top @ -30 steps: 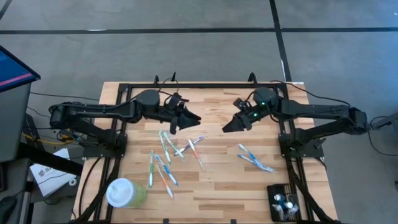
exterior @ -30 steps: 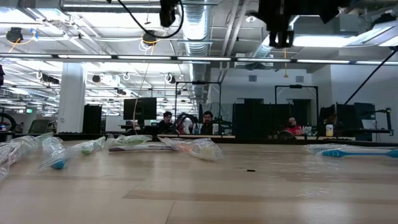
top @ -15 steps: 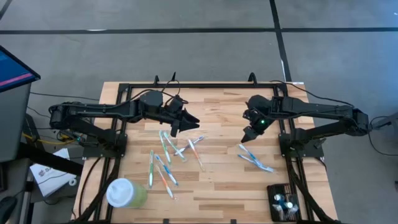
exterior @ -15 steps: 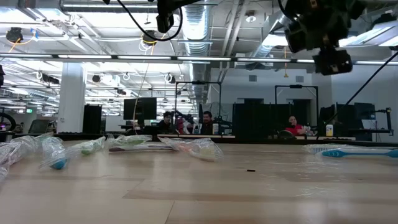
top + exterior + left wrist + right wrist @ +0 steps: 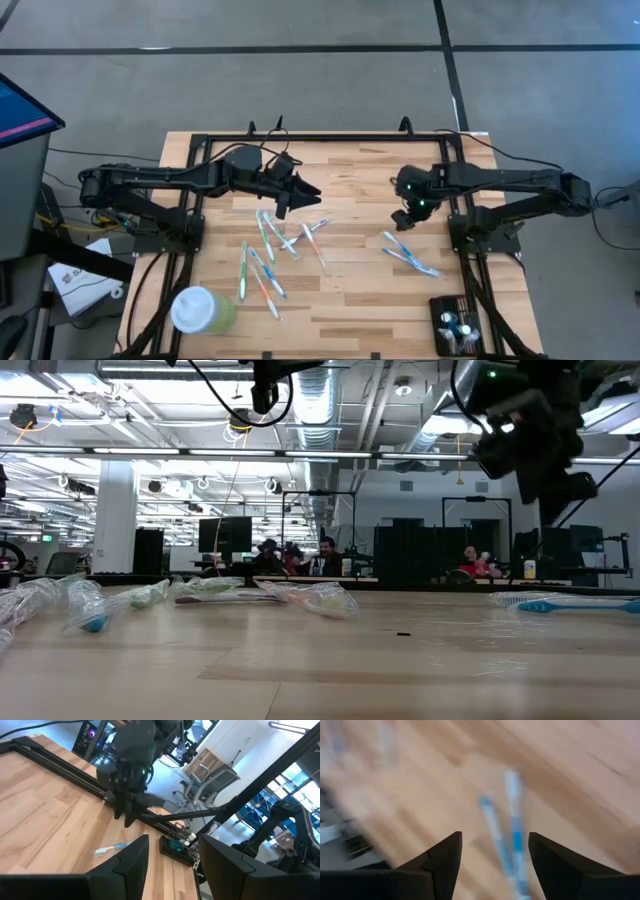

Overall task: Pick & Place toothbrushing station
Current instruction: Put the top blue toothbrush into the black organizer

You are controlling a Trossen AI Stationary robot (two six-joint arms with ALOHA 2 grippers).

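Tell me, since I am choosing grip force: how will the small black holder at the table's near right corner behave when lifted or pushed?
The toothbrushing station looks boxy and low, so it probably slides rather than tips when pushed. Its dark open frame suggests rigid, fairly light plastic. Small items stand loose in it, so tilting it during a lift could spill them; a level, moderate grip seems wise.

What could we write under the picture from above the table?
Two robot arms hover over a wooden table scattered with toothbrushes, the right gripper open above a blue pair.
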